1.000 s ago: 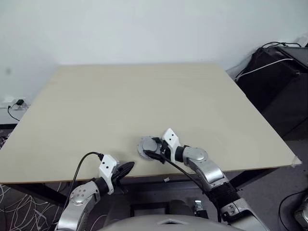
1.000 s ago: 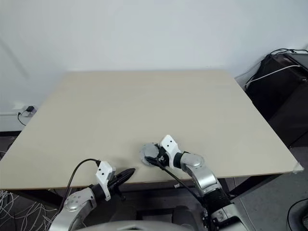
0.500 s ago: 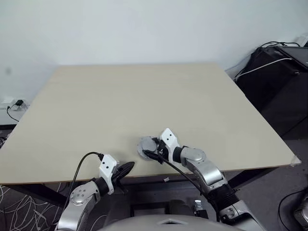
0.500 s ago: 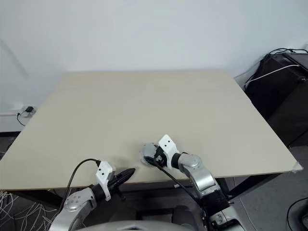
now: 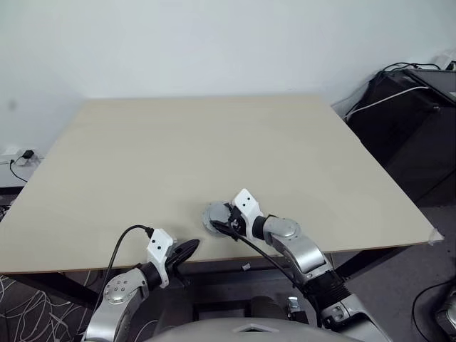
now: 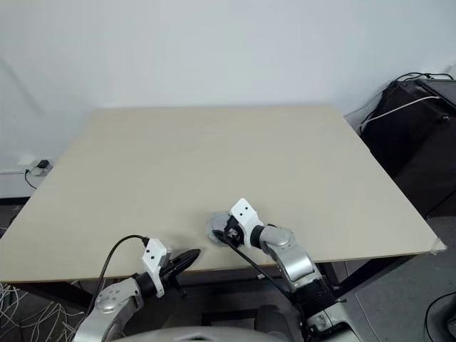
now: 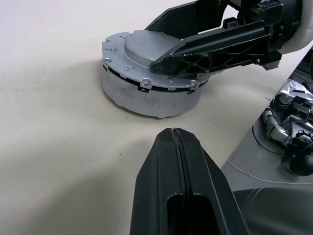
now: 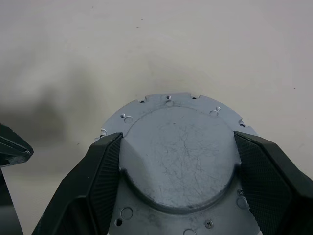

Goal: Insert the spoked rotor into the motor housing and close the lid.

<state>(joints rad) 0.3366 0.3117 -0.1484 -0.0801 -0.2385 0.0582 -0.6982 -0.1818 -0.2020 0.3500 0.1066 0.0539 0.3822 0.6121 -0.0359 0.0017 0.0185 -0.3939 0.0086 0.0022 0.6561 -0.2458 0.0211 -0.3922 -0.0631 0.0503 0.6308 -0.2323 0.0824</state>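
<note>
The motor housing (image 5: 214, 216) is a silver round drum standing near the table's front edge. Its flat lid (image 8: 178, 161) lies on top, with a raised round centre. My right gripper (image 8: 178, 139) reaches over it, one black finger (image 8: 105, 171) on each side of that raised centre, touching it, so it is shut on the lid. My left gripper (image 5: 191, 247) hovers at the table's front edge, just left of the housing (image 7: 146, 85), shut and empty. The spoked rotor is hidden.
The beige table (image 5: 214, 142) stretches far behind the housing. Black equipment with cables (image 5: 410, 107) stands off the table's right side. A wall socket with a plug (image 5: 21, 153) sits low at the left.
My right wrist has tilted and shifted slightly left while its fingers stay on the lid. The housing and my left arm have not moved.
</note>
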